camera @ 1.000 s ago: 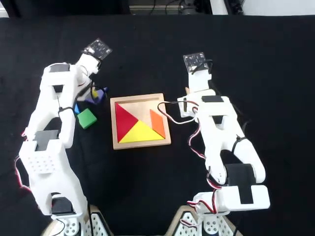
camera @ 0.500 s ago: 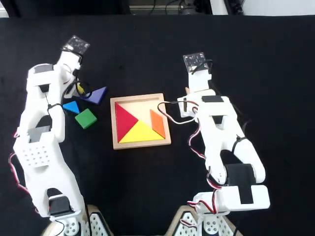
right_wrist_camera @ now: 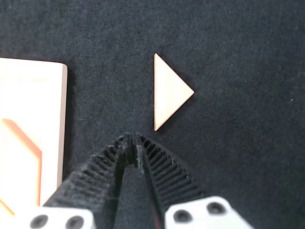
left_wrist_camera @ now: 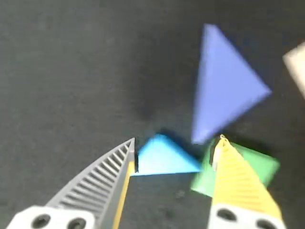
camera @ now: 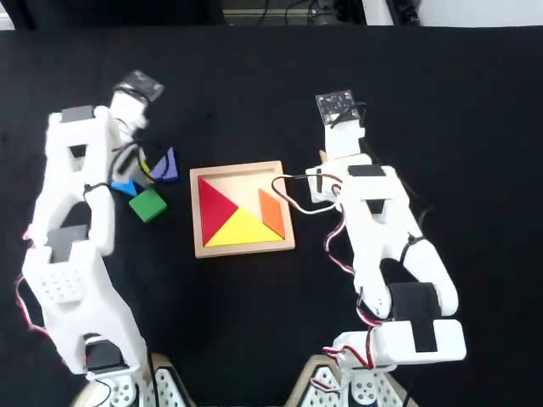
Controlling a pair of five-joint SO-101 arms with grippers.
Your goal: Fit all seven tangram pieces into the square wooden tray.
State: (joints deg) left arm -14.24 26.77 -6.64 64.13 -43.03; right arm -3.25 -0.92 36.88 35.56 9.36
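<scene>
The left end effector [left_wrist_camera: 176, 140] is hanging released over the black table [camera: 441, 102], its jaws straddling a light blue triangle [left_wrist_camera: 162, 158], with a purple triangle [left_wrist_camera: 224, 95] and a green square [left_wrist_camera: 261, 164] lying just beside it. The right end effector [right_wrist_camera: 131, 140] is hovering clenched near a pale triangle [right_wrist_camera: 169, 90] outside the square wooden tray [camera: 242, 167], which is holding a red triangle [camera: 214, 208], a yellow triangle [camera: 243, 229] and an orange piece [camera: 271, 212].

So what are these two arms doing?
They are filling a wooden tray with puzzle pieces. A red triangle, a yellow triangle and an orange piece lie in it. The left gripper is open over a blue triangle, beside a purple triangle and a green square. The right gripper is shut, near a pale triangle.
</scene>
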